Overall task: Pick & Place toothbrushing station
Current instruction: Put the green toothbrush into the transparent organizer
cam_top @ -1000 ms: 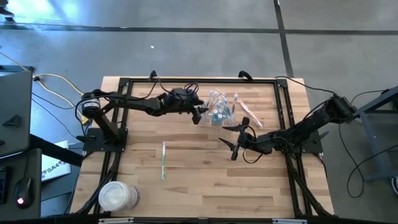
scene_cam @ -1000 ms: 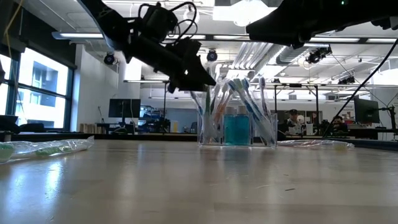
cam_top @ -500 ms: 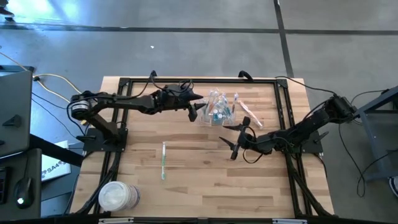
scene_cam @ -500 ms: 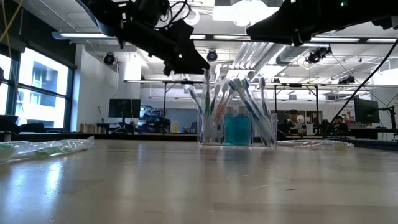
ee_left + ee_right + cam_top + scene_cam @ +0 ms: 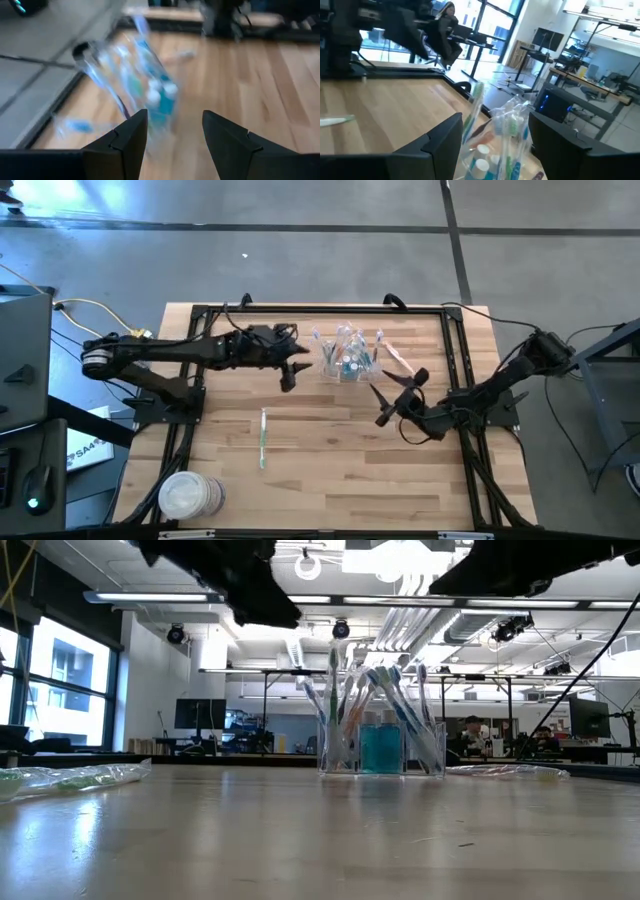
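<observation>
The wooden table (image 5: 330, 470) fills the centre of the high view, framed by a black rail. The left arm reaches in from the left edge across the upper part of the table, and its left gripper (image 5: 291, 370) hangs just left of the clear plastic cup (image 5: 345, 358), apart from it, with its fingers (image 5: 125, 140) spread and nothing between them. The right arm comes in from the right edge, and the right gripper (image 5: 388, 402) sits just below and right of the cup, its fingers (image 5: 440, 145) also apart and empty. The cup stands upright in the upper middle of the table, packed with toothbrushes (image 5: 375, 700) and small white-capped bottles (image 5: 479, 157). A stack of white discs (image 5: 188, 496) sits at the lower left corner. A wrapped green toothbrush (image 5: 263, 438) lies alone left of centre, and another wrapped pink toothbrush (image 5: 397, 360) lies just right of the cup.
</observation>
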Robot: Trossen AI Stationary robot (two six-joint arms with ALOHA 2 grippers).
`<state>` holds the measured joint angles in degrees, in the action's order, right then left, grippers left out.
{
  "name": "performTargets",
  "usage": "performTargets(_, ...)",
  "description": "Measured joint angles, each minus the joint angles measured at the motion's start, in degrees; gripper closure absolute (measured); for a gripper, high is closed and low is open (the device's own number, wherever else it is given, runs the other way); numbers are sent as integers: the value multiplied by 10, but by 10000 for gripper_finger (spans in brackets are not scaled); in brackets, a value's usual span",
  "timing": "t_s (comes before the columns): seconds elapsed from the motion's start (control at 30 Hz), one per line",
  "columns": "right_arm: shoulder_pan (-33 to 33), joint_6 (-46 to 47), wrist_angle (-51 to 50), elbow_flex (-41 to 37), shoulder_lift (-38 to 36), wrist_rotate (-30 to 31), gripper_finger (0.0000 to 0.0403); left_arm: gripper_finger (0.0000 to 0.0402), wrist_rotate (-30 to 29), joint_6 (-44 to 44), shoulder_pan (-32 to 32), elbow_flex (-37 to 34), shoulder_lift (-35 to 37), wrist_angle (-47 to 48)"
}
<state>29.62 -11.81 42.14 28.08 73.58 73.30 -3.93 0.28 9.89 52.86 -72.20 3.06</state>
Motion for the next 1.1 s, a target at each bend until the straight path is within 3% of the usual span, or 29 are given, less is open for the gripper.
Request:
performTargets(0.37,20,3,-22,0,-6,-1,181,212,1,-39,-104,0,56,224)
performTargets(0.67,17,13,-25,0,-6,-3,181,212,22,-281,-167,0,49,273)
performTargets(0.83,17,14,-26,0,-6,-4,181,212,20,-302,-194,1,37,267)
performTargets(1.1,17,17,-45,0,-5,-53,181,213,20,-463,-209,0,-11,399)
